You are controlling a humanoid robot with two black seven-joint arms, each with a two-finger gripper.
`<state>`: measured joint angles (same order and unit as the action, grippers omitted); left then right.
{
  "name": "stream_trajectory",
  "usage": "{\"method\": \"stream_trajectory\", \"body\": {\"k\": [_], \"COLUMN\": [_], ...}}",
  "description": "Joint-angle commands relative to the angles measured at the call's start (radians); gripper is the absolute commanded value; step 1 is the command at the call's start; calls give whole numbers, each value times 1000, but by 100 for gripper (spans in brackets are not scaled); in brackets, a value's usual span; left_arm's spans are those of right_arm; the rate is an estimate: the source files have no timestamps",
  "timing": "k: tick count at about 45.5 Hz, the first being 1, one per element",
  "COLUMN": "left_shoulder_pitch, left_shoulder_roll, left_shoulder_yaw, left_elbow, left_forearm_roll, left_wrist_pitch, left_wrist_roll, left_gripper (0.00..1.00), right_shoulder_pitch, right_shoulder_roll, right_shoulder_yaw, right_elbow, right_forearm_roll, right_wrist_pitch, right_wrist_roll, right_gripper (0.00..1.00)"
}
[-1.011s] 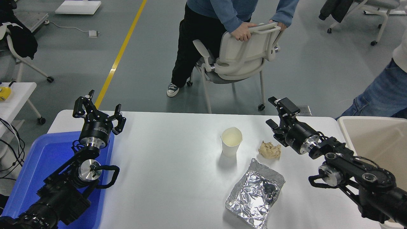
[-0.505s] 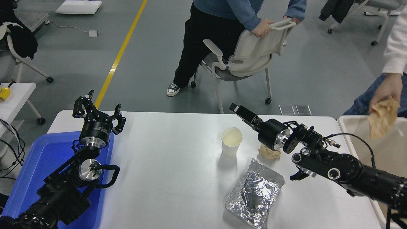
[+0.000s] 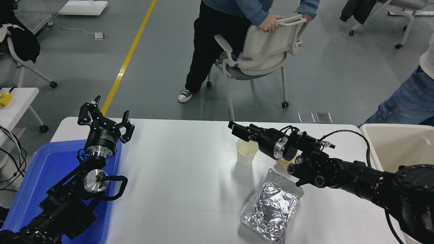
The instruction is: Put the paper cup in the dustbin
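Nearest me, my left gripper (image 3: 103, 118) sits parked over the blue tray (image 3: 40, 169), fingers spread, empty. Further out, my right gripper (image 3: 241, 133) hovers at the paper cup (image 3: 244, 156) rim, upright at mid-table; I cannot tell its opening. I judge this the reach: next, close on the cup, then carry right to the dustbin (image 3: 393, 149).

No text, label or number is legible anywhere here.
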<state>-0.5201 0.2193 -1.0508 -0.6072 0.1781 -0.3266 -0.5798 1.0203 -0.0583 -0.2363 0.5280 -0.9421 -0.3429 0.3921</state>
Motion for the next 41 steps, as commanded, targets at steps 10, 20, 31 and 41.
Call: {"method": "stream_trajectory", "body": {"k": [10, 20, 31, 41], "left_shoulder_pitch": [0, 0, 0, 0], "left_shoulder_roll": [0, 0, 0, 0], "left_shoulder_yaw": [0, 0, 0, 0], "left_elbow": [0, 1, 0, 0], "left_forearm_roll": [0, 0, 0, 0], "left_wrist_pitch": [0, 0, 0, 0], "left_wrist_roll": [0, 0, 0, 0], "left_gripper": [100, 100, 100, 100], "right_shoulder_pitch": [-37, -71, -83, -83], "right_shoulder_roll": [43, 58, 58, 58], "right_shoulder_yaw": [-247, -248, -253, -253], "right_elbow": [-192, -195, -227, -227], "right_forearm_roll": [-1, -1, -1, 0], "right_wrist_pitch": [-67, -67, -67, -67], "right_wrist_roll": [34, 36, 40, 54], "right_gripper": [100, 100, 100, 98]}}
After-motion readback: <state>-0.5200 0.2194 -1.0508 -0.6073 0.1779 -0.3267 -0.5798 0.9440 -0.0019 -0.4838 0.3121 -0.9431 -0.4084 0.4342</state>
